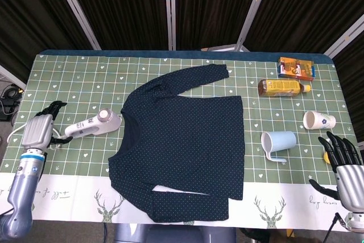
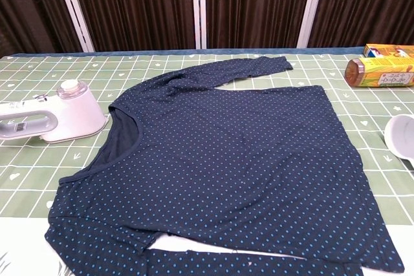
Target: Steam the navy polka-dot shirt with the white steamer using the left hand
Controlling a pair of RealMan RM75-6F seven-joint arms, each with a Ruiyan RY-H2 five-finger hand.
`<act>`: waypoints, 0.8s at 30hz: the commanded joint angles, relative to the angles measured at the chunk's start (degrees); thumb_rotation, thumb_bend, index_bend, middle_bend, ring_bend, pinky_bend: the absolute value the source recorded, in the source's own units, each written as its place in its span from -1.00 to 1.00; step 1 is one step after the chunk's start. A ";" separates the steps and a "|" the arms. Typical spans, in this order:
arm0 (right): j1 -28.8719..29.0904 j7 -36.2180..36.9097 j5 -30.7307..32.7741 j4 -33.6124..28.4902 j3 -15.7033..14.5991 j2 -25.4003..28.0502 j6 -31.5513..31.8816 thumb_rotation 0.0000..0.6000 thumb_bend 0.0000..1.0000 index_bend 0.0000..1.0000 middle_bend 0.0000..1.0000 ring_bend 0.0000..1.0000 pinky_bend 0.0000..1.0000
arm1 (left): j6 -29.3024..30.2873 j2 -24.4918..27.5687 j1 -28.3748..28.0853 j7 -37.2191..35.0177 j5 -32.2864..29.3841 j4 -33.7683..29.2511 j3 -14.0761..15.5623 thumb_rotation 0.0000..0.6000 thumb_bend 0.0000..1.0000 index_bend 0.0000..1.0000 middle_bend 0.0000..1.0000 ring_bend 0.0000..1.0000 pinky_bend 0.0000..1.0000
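The navy polka-dot shirt lies flat across the middle of the table, neckline toward the left. The white steamer rests on its side just left of the collar, handle pointing left, its cord trailing off to the left. My left hand hovers over the table left of the steamer's handle, fingers apart, holding nothing. My right hand stays at the table's right front corner, fingers spread and empty. The chest view shows neither hand.
A light blue mug lies on its side right of the shirt. A white paper cup, an amber bottle and an orange box sit at the back right. Green checked cloth covers the table.
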 commanded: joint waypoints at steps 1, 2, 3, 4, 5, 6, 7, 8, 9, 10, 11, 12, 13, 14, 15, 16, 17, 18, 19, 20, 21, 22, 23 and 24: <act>0.13 -0.01 0.06 0.07 -0.01 -0.05 -0.26 1.00 -1.00 -1.00 -1.00 -1.00 -1.00 | -2.42 -3.07 -3.24 4.11 -5.09 2.90 -1.41 1.00 -1.00 -0.53 -0.66 -0.47 -0.32; 0.16 -0.04 0.05 0.09 -0.04 -0.07 -0.35 1.00 -1.00 -1.00 -1.00 -1.00 -1.00 | -2.97 -3.51 -3.71 4.53 -6.01 3.44 -1.44 1.00 -1.00 -0.50 -0.63 -0.44 -0.29; 0.19 -0.09 0.04 0.09 -0.06 -0.09 -0.42 1.00 -1.00 -1.00 -1.00 -1.00 -1.00 | -3.49 -3.97 -4.17 4.91 -6.83 4.06 -1.44 1.00 -1.00 -0.47 -0.60 -0.42 -0.27; 0.22 -0.19 0.03 0.09 -0.07 -0.11 -0.48 1.00 -1.00 -1.00 -1.00 -1.00 -1.00 | -3.84 -4.49 -4.62 5.30 -7.48 4.79 -1.43 1.00 -1.00 -0.46 -0.59 -0.41 -0.26; 0.24 -0.31 0.04 0.07 -0.06 -0.14 -0.52 1.00 -1.00 -1.00 -1.00 -1.00 -1.00 | -4.09 -5.20 -5.14 5.72 -8.16 5.76 -1.40 1.00 -1.00 -0.45 -0.58 -0.41 -0.26; 0.25 -0.40 0.02 0.04 -0.09 -0.18 -0.56 1.00 -1.00 -1.00 -1.00 -1.00 -1.00 | -4.27 -5.80 -5.53 5.91 -8.64 6.55 -1.36 1.00 -1.00 -0.45 -0.58 -0.41 -0.26; 0.27 -0.48 0.00 0.01 -0.12 -0.20 -0.63 1.00 -1.00 -1.00 -1.00 -1.00 -1.00 | -4.65 -6.39 -5.90 5.95 -9.19 7.38 -1.29 1.00 -1.00 -0.45 -0.58 -0.41 -0.26; 0.29 -0.55 0.00 -0.01 -0.13 -0.22 -0.67 1.00 -1.00 -1.00 -1.00 -1.00 -1.00 | -4.98 -6.79 -6.16 6.05 -9.66 7.98 -1.21 1.00 -0.98 -0.44 -0.57 -0.41 -0.26; 0.32 -0.67 -0.01 -0.04 -0.16 -0.25 -0.75 1.00 -1.00 -1.00 -1.00 -1.00 -1.00 | -5.40 -7.30 -6.52 6.31 -10.29 8.87 -1.07 1.00 -0.96 -0.44 -0.57 -0.40 -0.26; 0.34 -0.77 0.00 -0.06 -0.18 -0.28 -0.82 1.00 -1.00 -1.00 -1.00 -1.00 -1.00 | -5.84 -7.77 -6.87 6.54 -10.92 9.77 -0.93 1.00 -0.94 -0.44 -0.57 -0.40 -0.26; 0.36 -0.84 0.02 -0.07 -0.19 -0.31 -0.90 1.00 -1.00 -1.00 -1.00 -1.00 -1.00 | -6.25 -8.12 -7.09 6.61 -11.40 10.43 -0.83 1.00 -0.93 -0.43 -0.57 -0.40 -0.26; 0.40 -0.94 0.06 -0.07 -0.22 -0.35 -1.03 1.00 -1.00 -1.00 -1.00 -1.00 -1.00 | -7.07 -8.80 -7.43 6.21 -12.09 11.68 -0.84 1.00 -0.93 -0.43 -0.57 -0.40 -0.26; 0.42 -1.00 0.10 -0.08 -0.22 -0.38 -1.08 1.00 -1.00 -1.00 -1.00 -1.00 -1.00 | -7.42 -9.14 -7.63 5.96 -12.21 12.37 -0.82 1.00 -0.92 -0.43 -0.57 -0.40 -0.26; 0.42 -1.02 0.12 -0.08 -0.21 -0.39 -1.10 1.00 -1.00 -1.00 -1.00 -1.00 -1.00 | -7.57 -9.30 -7.71 5.85 -12.23 12.70 -0.79 1.00 -0.92 -0.42 -0.57 -0.40 -0.26; 0.44 -1.10 0.18 -0.07 -0.20 -0.42 -1.15 1.00 -1.00 -1.00 -1.00 -1.00 -1.00 | -7.90 -9.65 -7.91 5.71 -12.19 13.45 -0.65 1.00 -0.91 -0.41 -0.56 -0.40 -0.26; 0.47 -1.22 0.25 -0.05 -0.17 -0.46 -1.21 1.00 -1.00 -1.00 -1.00 -1.00 -1.00 | -8.25 -10.00 -8.12 5.60 -12.08 14.22 -0.47 1.00 -0.89 -0.40 -0.56 -0.40 -0.26; 0.49 -1.29 0.31 -0.04 -0.15 -0.50 -1.27 1.00 -1.00 -1.00 -1.00 -1.00 -1.00 | -8.63 -10.41 -8.32 5.43 -12.05 14.97 -0.34 1.00 -0.86 -0.39 -0.55 -0.38 -0.24; 0.52 -1.34 0.38 -0.03 -0.14 -0.54 -1.35 1.00 -1.00 -1.00 -1.00 -1.00 -1.00 | -8.97 -10.80 -8.51 5.20 -12.08 15.63 -0.27 1.00 -0.81 -0.37 -0.53 -0.36 -0.21; 0.57 -1.41 0.47 -0.03 -0.13 -0.58 -1.48 1.00 -1.00 -1.00 -1.00 -1.00 -1.00 | -9.44 -11.31 -8.79 4.98 -12.14 16.49 -0.16 1.00 -0.79 -0.35 -0.51 -0.33 -0.17; 0.60 -1.46 0.58 -0.02 -0.10 -0.61 -1.57 1.00 -1.00 -1.00 -1.00 -1.00 -1.00 | -9.67 -11.75 -9.01 4.77 -12.06 17.24 -0.07 1.00 -0.74 -0.31 -0.47 -0.28 -0.10; 0.64 -1.52 0.66 0.00 -0.09 -0.64 -1.66 1.00 -1.00 -1.00 -1.00 -1.00 -1.00 | -9.71 -12.25 -9.19 4.41 -11.79 17.96 -0.03 1.00 -0.71 -0.27 -0.42 -0.23 -0.03; 0.65 -1.54 0.73 0.02 -0.08 -0.65 -1.71 1.00 -1.00 -1.00 -1.00 -1.00 -1.00 | -9.66 -12.62 -9.29 4.08 -11.53 18.47 -0.04 1.00 -0.69 -0.24 -0.39 -0.20 0.01; 0.67 -1.56 0.83 0.04 -0.05 -0.67 -1.77 1.00 -1.00 -1.00 -1.00 -1.00 -1.00 | -9.64 -13.10 -9.41 3.59 -11.13 19.20 0.00 1.00 -0.67 -0.20 -0.35 -0.16 0.07; 0.70 -1.54 0.92 0.06 -0.02 -0.69 -1.84 1.00 -1.00 -1.00 -1.00 -1.00 -1.00 | -9.74 -13.59 -9.55 2.99 -10.67 20.02 0.07 1.00 -0.66 -0.15 -0.30 -0.12 0.12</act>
